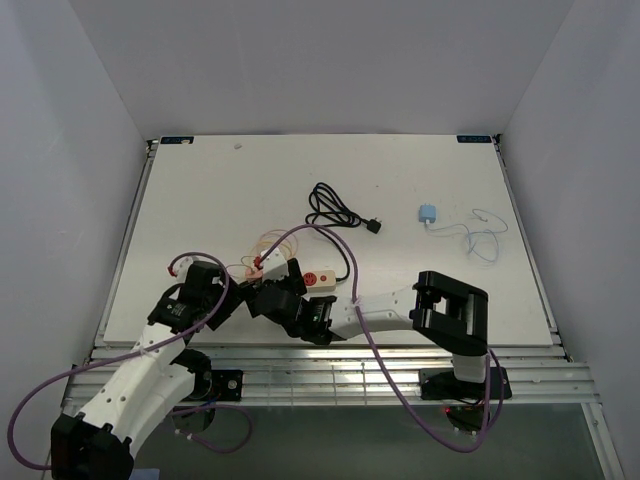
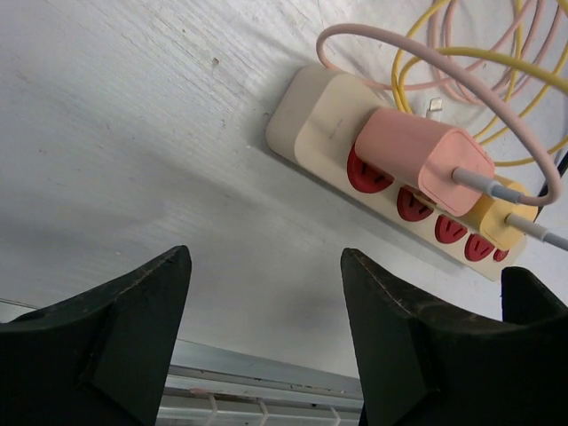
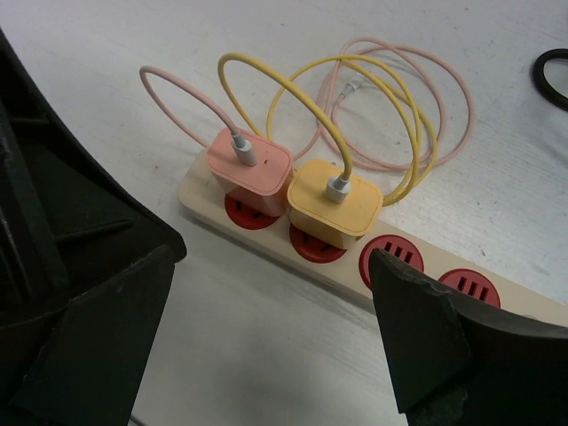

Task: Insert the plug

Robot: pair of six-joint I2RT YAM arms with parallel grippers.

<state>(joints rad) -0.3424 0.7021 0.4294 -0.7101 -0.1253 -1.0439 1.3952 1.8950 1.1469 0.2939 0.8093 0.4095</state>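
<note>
Both pincers stand open and hold nothing. The pink plug (image 3: 250,164) sits in the socket at the left end of the strip (image 3: 197,188), and the yellow plug (image 3: 335,197) is just beside it on the right. Both look fully seated. The long axis of the strip runs left to right, just far of both pincers. The left pincer (image 2: 264,266) faces the pink end; the right pincer (image 3: 271,266) is nearer the free sockets. I judge the insertion done, so the next move is probably a retreat.
</note>
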